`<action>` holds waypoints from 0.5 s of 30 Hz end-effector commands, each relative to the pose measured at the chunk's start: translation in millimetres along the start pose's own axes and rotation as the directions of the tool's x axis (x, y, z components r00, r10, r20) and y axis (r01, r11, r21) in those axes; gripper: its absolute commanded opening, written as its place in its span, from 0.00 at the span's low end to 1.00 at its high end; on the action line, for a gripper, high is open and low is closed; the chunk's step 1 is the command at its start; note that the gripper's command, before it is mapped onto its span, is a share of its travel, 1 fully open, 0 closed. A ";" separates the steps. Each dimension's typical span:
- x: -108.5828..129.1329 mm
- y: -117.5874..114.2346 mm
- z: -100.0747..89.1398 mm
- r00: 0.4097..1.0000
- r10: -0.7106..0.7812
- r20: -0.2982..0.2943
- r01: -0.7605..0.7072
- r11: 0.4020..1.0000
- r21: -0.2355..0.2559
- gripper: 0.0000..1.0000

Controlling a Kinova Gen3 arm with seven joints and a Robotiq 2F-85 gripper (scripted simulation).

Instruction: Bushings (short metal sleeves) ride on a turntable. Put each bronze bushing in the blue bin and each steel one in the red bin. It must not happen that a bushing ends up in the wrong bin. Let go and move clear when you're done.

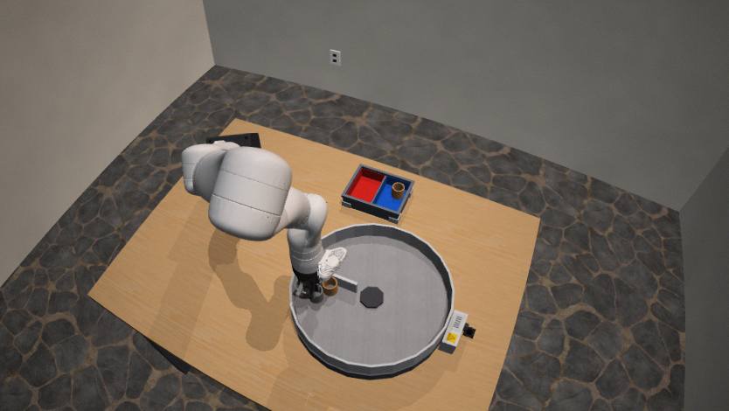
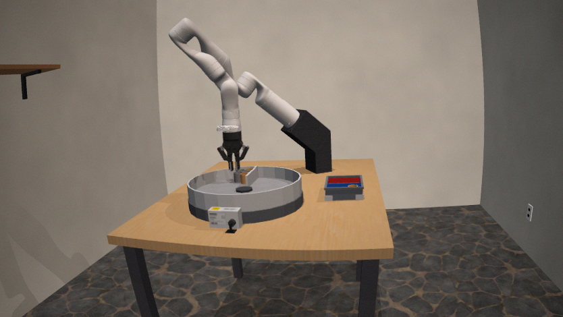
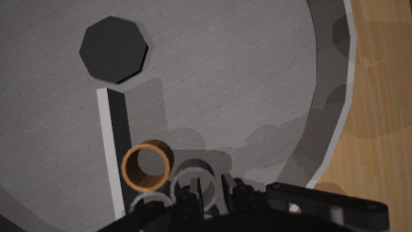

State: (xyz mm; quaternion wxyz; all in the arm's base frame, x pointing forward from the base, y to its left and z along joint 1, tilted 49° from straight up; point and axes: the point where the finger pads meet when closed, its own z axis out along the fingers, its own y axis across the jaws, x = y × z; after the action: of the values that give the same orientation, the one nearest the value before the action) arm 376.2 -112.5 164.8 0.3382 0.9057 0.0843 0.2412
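A bronze bushing (image 1: 329, 287) stands on the grey turntable (image 1: 372, 301) at its left rim, against a white divider bar (image 1: 344, 281). In the wrist view the bronze bushing (image 3: 147, 165) has a steel bushing right beside it and a second steel bushing below it. My gripper (image 3: 211, 188) is low over the first steel bushing, narrowly open, with the fingers on either side of its wall and nothing gripped. It also shows in the top view (image 1: 308, 293). Another bronze bushing (image 1: 398, 190) stands in the blue bin (image 1: 392, 196). The red bin (image 1: 364, 184) is empty.
A black octagonal hub (image 1: 371, 296) marks the turntable's centre. The turntable has a raised rim all round. A control box (image 1: 454, 331) sits at its front right edge. The arm's black base (image 1: 234, 138) stands at the table's far left.
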 end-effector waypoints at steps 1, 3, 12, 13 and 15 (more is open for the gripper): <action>-1.7 -1.4 1.2 1.000 -0.003 0.002 0.003 1.000 0.004 0.18; -0.5 -0.1 0.3 1.000 0.000 0.001 0.000 1.000 0.000 0.18; -0.9 0.3 0.7 1.000 0.001 0.002 -0.001 1.000 0.000 0.18; -1.1 -0.1 0.8 1.000 0.000 0.002 0.000 1.000 0.001 0.18; -1.5 -1.0 1.0 1.000 -0.002 0.002 0.002 1.000 0.003 0.18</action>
State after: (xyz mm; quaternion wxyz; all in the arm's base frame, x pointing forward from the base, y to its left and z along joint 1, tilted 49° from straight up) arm 375.7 -113.9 164.5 0.3389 0.9059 0.0828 0.2402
